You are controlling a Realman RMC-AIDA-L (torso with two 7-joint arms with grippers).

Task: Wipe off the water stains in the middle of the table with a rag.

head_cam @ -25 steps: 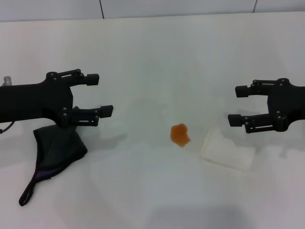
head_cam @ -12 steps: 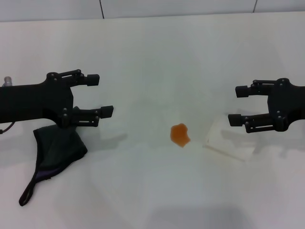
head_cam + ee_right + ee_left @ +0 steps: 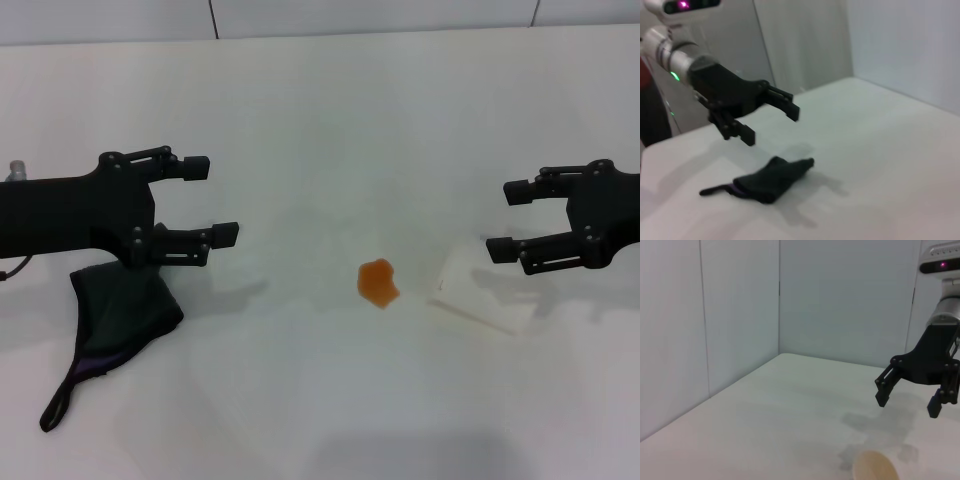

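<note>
The water stains [image 3: 378, 282] are one small orange blotch on the white table [image 3: 320, 120], near its middle. The black rag [image 3: 115, 310] lies crumpled at the left, its loop strap trailing toward the front edge. My left gripper [image 3: 213, 200] hovers open just above and beyond the rag, holding nothing. My right gripper [image 3: 502, 220] hangs open and empty at the right. The right wrist view shows the rag [image 3: 767, 180] on the table under the left gripper [image 3: 770, 125]. The left wrist view shows the right gripper [image 3: 907, 405] above the table.
A white paper cup [image 3: 482, 297] lies on its side to the right of the stain, below the right gripper. Its tan opening [image 3: 875, 467] shows in the left wrist view. Wall panels stand behind the table.
The right gripper has drifted slightly to the right. The cup shifted a little a second ago and now lies still. The left arm and the rag have not moved.
</note>
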